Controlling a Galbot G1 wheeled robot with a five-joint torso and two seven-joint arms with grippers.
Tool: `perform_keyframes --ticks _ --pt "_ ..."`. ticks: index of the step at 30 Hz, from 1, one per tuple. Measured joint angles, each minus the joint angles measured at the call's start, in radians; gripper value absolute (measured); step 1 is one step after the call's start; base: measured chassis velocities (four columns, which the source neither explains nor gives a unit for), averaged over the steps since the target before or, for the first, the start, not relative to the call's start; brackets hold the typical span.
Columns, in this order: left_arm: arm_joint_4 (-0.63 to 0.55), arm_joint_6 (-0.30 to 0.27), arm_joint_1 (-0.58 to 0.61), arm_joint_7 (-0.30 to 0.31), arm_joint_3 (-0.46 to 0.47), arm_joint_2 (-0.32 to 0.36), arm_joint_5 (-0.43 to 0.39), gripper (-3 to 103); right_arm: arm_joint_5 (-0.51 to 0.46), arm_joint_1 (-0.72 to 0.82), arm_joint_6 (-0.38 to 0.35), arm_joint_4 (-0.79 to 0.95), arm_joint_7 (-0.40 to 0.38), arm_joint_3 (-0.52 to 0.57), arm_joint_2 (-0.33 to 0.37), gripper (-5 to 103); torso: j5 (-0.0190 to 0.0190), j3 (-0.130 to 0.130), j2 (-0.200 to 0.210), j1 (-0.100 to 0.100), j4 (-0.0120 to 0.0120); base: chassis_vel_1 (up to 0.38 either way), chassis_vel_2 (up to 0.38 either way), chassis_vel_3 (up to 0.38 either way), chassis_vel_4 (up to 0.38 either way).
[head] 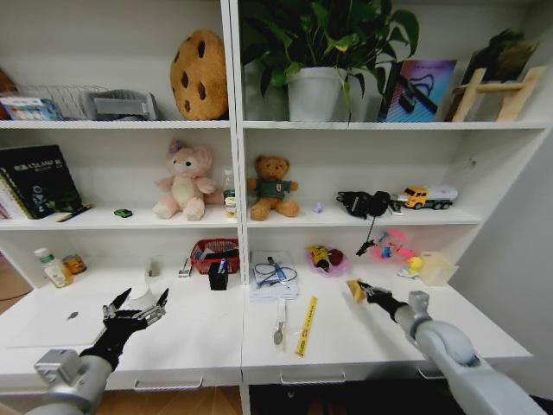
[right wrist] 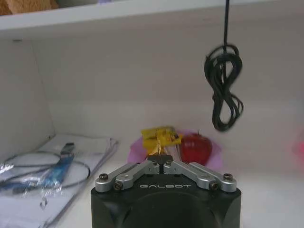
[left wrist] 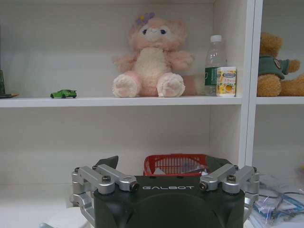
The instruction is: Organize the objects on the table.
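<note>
White bench (head: 199, 333) has plenty scattered on it: one yellow ruler (head: 306, 326) lying flat near the front edge, one spoon (head: 279, 329) just to the left of it, one clear bag of cables (head: 274, 275) behind those, and one red basket (head: 216, 253) against the back wall with a small black pen cup (head: 219, 276) in front of it. Over at the left end there are two little bottles (head: 54, 268), side by side. Back on the right I count one red apple (right wrist: 195, 147) sitting on a pink thing.

Right claw (head: 357, 291) is clenched on a small yellow item (right wrist: 162, 137), held just above the bench, right of the ruler. Left claw (head: 136, 308) is released, fingers spread wide, hovering over the left half of the bench with nothing in it.

Shelf above has two plush toys: one pink bear (left wrist: 151, 59) and one brown bear (head: 272, 187), plus one tiny green car (left wrist: 63, 93) and one yellow truck (head: 427, 197)
</note>
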State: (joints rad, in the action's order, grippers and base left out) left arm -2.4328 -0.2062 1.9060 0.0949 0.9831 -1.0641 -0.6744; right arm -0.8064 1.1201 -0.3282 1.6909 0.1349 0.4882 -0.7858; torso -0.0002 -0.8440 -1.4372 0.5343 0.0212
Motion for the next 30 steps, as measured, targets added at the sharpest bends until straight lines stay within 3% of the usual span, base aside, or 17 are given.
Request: perform_keyframes --ticks 3,5,9,13,20,27,30 --pt "0.0 0.0 0.0 0.0 0.0 0.0 0.0 100 0.005 -0.105 0.017 -0.07 0.009 -0.074 0.0 0 0.0 0.0 0.0 0.0 -0.0001 0.0 0.0 0.0 0.0" --pt "0.0 0.0 0.0 0.0 0.0 0.0 0.0 100 0.002 -0.26 0.025 -0.185 0.01 -0.194 -0.028 0 0.0004 0.0 0.0 0.0 0.0005 0.0 0.0 0.0 0.0" --pt "0.0 0.0 0.0 0.0 0.0 0.0 0.0 100 0.012 -0.357 0.03 -0.256 0.012 -0.263 -0.059 0 0.0002 0.0 0.0 0.0 0.0007 0.0 0.0 0.0 0.0" --pt "0.0 0.0 0.0 0.0 0.0 0.0 0.0 100 0.086 -0.515 0.085 -0.433 0.008 -0.366 -0.144 0 0.0005 0.0 0.0 0.0 -0.0004 0.0 0.0 0.0 0.0" --pt "0.0 0.0 0.0 0.0 0.0 0.0 0.0 100 0.104 -0.544 0.102 -0.528 -0.003 -0.384 -0.162 0 0.0003 0.0 0.0 0.0 0.001 0.0 0.0 0.0 0.0" --pt "0.0 0.0 0.0 0.0 0.0 0.0 0.0 100 0.117 -0.531 0.153 -0.597 0.034 -0.365 -0.169 -3 0.0002 0.0 0.0 0.0 0.0006 0.0 0.0 0.0 0.0" --pt "0.0 0.0 0.0 0.0 0.0 0.0 0.0 100 0.114 -0.523 0.158 -0.6 0.036 -0.358 -0.172 8 0.0003 0.0 0.0 0.0 0.0006 0.0 0.0 0.0 0.0"
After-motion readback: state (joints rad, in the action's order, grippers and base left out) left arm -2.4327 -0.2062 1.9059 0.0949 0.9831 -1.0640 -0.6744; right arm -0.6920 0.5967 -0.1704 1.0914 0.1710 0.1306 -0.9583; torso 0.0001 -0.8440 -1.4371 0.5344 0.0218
